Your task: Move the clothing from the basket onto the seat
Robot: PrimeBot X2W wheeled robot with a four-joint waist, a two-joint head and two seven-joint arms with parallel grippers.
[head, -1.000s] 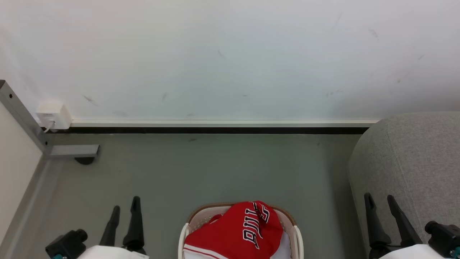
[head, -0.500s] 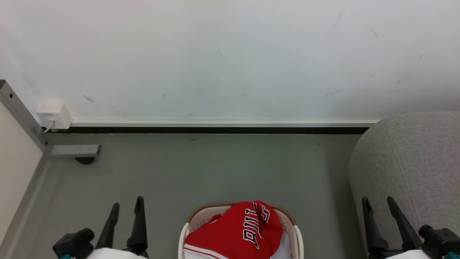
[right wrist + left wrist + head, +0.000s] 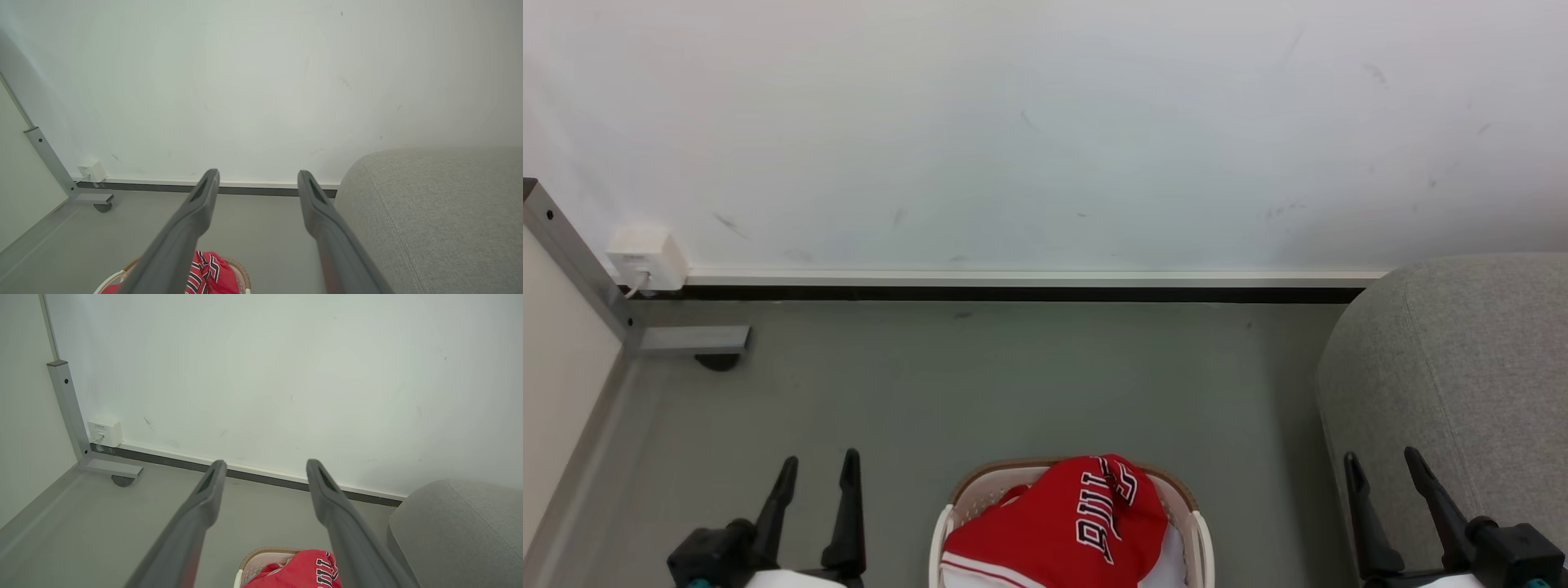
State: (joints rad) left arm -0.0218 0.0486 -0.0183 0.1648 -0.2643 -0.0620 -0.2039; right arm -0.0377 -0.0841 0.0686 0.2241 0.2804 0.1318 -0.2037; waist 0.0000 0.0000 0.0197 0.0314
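Note:
The red jersey clothing (image 3: 1062,531) with black-and-white lettering is heaped in the cream basket (image 3: 1176,494) at the bottom centre of the head view, on the floor. The large grey seat (image 3: 1462,367) rises at the right. My left gripper (image 3: 818,465) stands open to the left of the basket, fingers pointing forward, nothing between them. My right gripper (image 3: 1382,461) is open to the right of the basket, in front of the seat's side. The left wrist view shows the clothing (image 3: 298,571) and seat (image 3: 457,531) below its open fingers. The right wrist view shows the clothing (image 3: 208,273) and seat (image 3: 429,212).
A white wall with a baseboard (image 3: 1013,282) runs across the back. A grey metal frame leg with a foot (image 3: 690,339) and a white wall socket box (image 3: 645,257) stand at the left. Grey floor (image 3: 1013,384) lies between basket and wall.
Both grippers have turned a little in the head view; the left one also shifted toward the basket. Basket, clothing and seat stay put.

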